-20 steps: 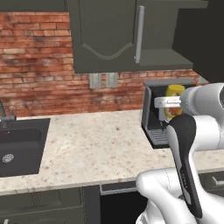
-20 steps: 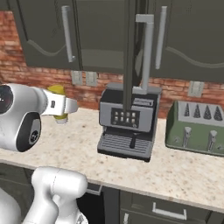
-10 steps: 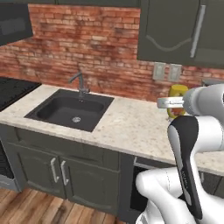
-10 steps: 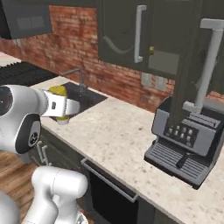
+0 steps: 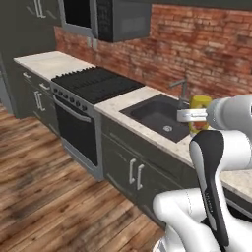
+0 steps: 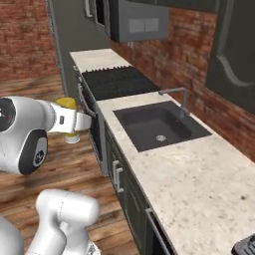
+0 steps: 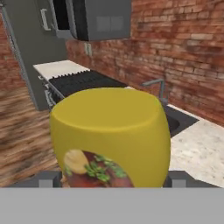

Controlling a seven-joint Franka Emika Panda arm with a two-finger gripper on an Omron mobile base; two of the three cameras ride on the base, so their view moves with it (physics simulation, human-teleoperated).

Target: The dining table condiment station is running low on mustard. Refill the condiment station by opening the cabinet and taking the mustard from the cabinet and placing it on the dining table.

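Observation:
The mustard (image 7: 109, 131), a yellow bottle with an orange-red label, sits between my fingers (image 7: 47, 179) and takes up most of the hand view. My gripper (image 5: 196, 117) is shut on it and holds it in the air in front of the arm. In the left base view the mustard (image 5: 199, 105) hangs over the counter's edge by the sink. In the right base view the mustard (image 6: 67, 104) and gripper (image 6: 74, 122) hang over the wooden floor. An arched door of the cabinet (image 6: 235, 55) shows at the upper right. The dining table is out of view.
A speckled counter (image 6: 184, 174) runs along the brick wall, with a dark sink (image 6: 159, 127) and faucet (image 5: 181, 88). Beyond lie a black stove (image 5: 93, 83) and a microwave (image 5: 110, 18). Wooden floor (image 5: 44, 182) spreads to the left.
The whole picture has swung left along the counter: the coffee machine has almost left the views, and the stove and floor have come in. The mustard stays in my shut gripper.

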